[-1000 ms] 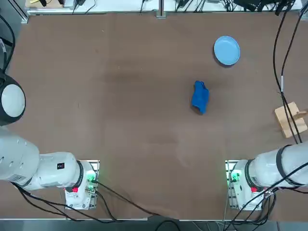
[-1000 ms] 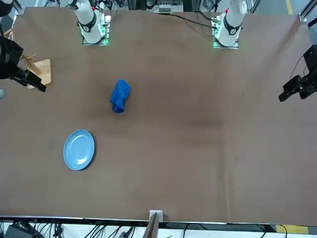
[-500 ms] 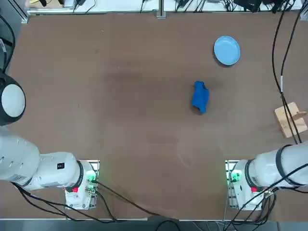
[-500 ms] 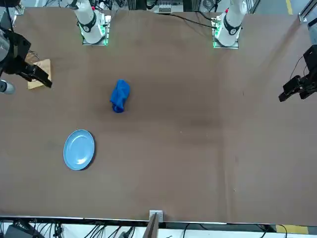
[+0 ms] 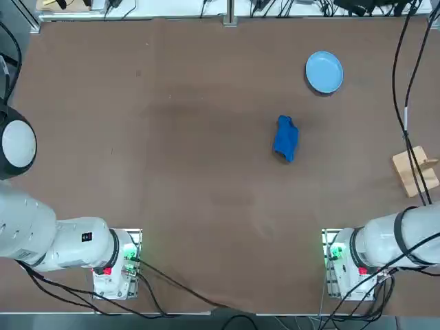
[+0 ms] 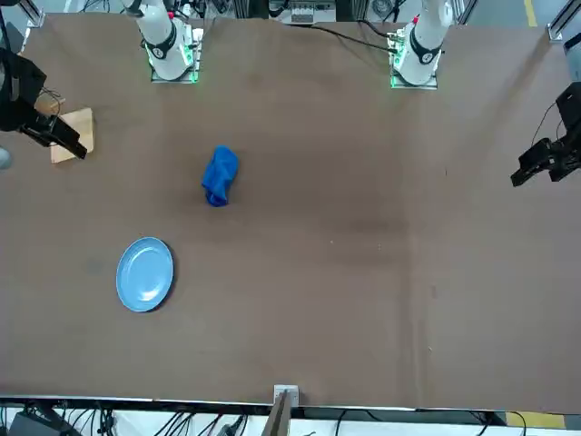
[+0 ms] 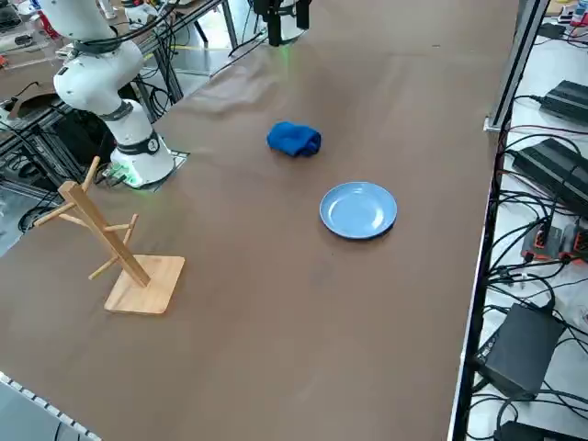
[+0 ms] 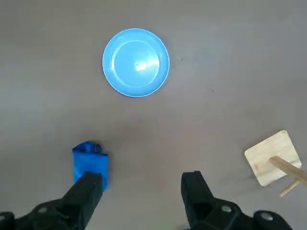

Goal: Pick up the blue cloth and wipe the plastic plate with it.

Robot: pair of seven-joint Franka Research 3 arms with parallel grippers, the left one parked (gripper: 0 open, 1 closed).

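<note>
Below the right gripper (image 8: 142, 191), which hangs high over the table's right edge, the blue cloth (image 8: 89, 163) lies crumpled on the bare brown table (image 5: 172, 172), just beside one fingertip in the wrist view but far under it. The plastic plate (image 8: 135, 62) lies further out from the gripper, well apart from the cloth, and nothing rests on it. A wooden rack (image 8: 274, 165) stands to the other side of the gripper.

The fingers (image 8: 86, 189) stand wide apart, holding nothing and touching nothing. The scene fits two stages: the cloth waiting to be picked up, or set down after wiping. For a good pick, I think the gripper must come straight over the cloth's thick middle, stay open until low, then close on the bunched folds.
</note>
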